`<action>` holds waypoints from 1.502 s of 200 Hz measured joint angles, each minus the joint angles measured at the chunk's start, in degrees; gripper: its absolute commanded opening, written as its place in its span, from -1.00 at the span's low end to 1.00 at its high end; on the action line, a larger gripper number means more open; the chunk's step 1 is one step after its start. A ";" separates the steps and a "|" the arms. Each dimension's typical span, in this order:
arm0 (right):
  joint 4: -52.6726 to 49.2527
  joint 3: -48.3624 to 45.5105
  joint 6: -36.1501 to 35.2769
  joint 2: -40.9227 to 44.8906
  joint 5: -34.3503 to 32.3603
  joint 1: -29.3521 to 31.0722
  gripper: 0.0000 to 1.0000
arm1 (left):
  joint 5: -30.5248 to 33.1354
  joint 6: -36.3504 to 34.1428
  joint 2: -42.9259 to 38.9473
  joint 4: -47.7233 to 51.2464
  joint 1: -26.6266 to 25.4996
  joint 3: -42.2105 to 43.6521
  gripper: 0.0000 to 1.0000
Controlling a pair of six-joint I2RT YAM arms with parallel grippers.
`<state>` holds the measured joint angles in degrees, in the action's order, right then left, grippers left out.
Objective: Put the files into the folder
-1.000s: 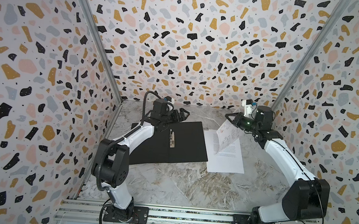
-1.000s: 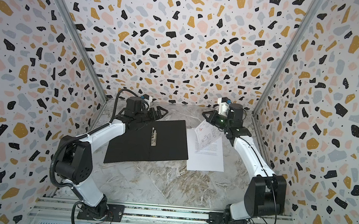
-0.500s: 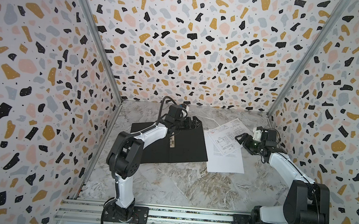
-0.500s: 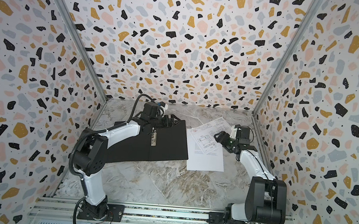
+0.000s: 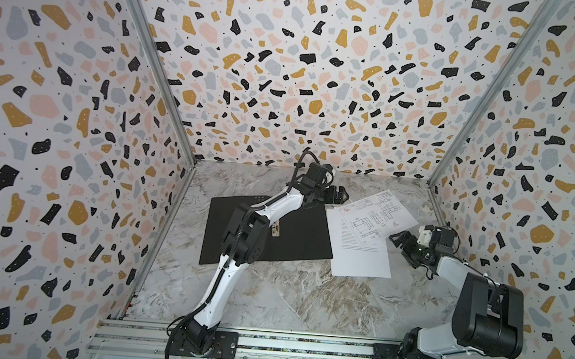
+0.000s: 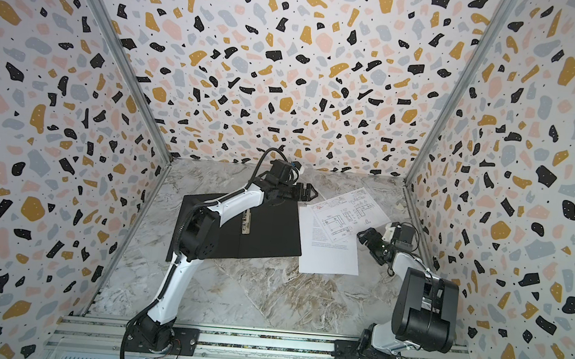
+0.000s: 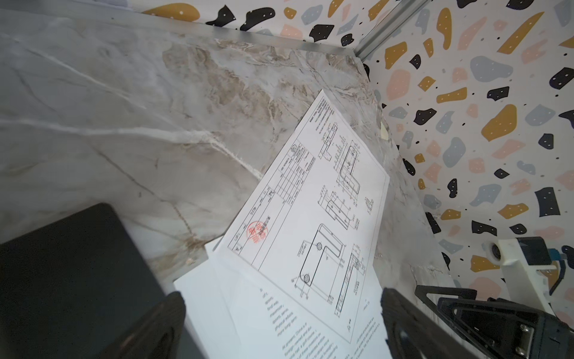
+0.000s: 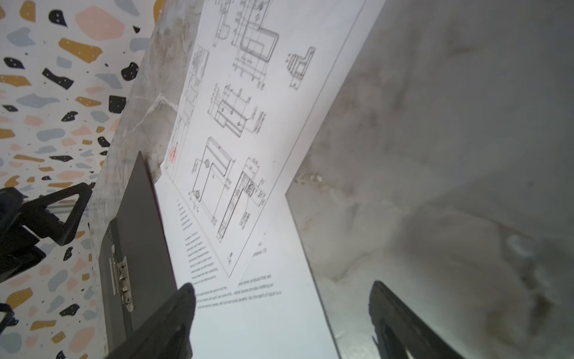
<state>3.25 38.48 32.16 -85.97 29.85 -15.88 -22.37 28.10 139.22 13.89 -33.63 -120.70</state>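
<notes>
End effector on my right arm [image 5: 402, 239] hangs wide open and empty, just beside the sheets' right edge. The left end effector [image 5: 339, 200] is equally spread and holds nothing, near the folder's [image 5: 305, 240] far right corner. The folder lies open, black inside up. The diagram sheet [image 5: 375, 213] sits askew atop the text sheet [image 5: 360, 263] on the surface [image 5: 286, 294], just right of it. I judge flat paper the risk: a pinch may crumple one sheet or drag both. Only the right wrist view shows clearly the folder's metal clip [image 8: 122, 279], which could snag an edge.
</notes>
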 measured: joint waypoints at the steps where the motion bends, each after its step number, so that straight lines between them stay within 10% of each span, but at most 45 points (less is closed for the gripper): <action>1: 0.07 0.00 -0.07 -0.09 0.00 -0.09 0.77 | 0.07 -0.02 0.35 0.00 -0.07 -0.46 0.98; 143: 10.05 15.34 -1.14 -21.22 7.30 -4.68 0.80 | 3.87 9.03 18.03 -17.66 -2.82 -11.45 1.00; 300: 9.99 14.19 0.17 -20.22 8.52 -0.87 0.79 | 1.29 -0.81 9.51 -10.88 -6.19 -0.22 0.93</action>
<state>13.23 52.66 32.34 -106.19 38.37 -16.75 -21.08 27.29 148.73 3.01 -39.81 -120.92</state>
